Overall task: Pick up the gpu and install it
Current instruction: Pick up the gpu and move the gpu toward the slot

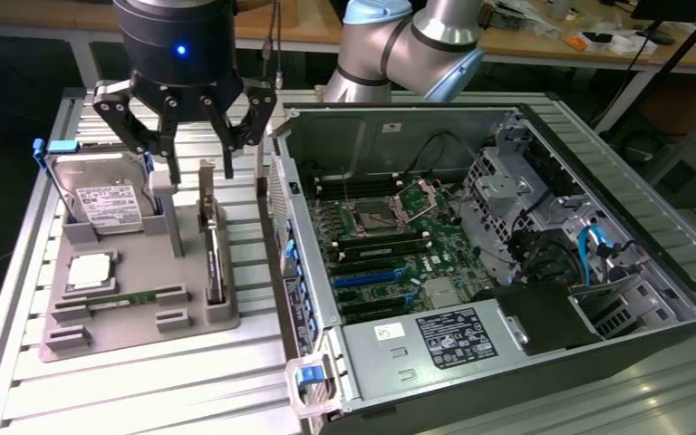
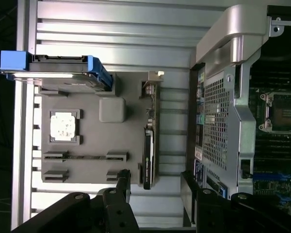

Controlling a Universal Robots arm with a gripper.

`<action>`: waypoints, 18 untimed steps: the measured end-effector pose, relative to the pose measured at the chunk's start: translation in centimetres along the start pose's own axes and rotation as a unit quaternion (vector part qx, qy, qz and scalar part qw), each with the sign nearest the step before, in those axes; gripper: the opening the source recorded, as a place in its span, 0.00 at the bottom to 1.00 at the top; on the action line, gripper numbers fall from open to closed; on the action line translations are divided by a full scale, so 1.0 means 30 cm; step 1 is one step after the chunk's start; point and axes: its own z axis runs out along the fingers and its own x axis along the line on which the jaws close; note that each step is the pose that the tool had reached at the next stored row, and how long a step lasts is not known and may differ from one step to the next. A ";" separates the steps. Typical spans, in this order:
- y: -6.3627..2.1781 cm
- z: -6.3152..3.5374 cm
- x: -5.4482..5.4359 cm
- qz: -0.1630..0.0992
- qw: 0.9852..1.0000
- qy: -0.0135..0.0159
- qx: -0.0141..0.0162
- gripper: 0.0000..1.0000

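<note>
One thin black gpu card [image 1: 213, 249] stands edge-up in a grey plastic holder [image 1: 197, 313] at the exterior view's left, seemingly so the wide-spread claw [image 1: 209, 174] above can straddle it.

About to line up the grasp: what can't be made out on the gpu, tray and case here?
gpu bottom edge: sunk in the gray tray, both views.
gpu faces: wrist view looks along its edge; exterior view sees them at a steep slant.
Motherboard: in the wrist view, cut by the picture edge and partly behind the case's rear panel.
Hard drive label text: too small, exterior view.
</note>
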 end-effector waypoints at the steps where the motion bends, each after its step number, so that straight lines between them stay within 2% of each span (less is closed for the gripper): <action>1: 0.000 0.006 0.000 0.000 1.000 0.000 0.000 0.54; 18: -0.006 0.117 0.003 0.000 1.000 0.000 0.000 0.54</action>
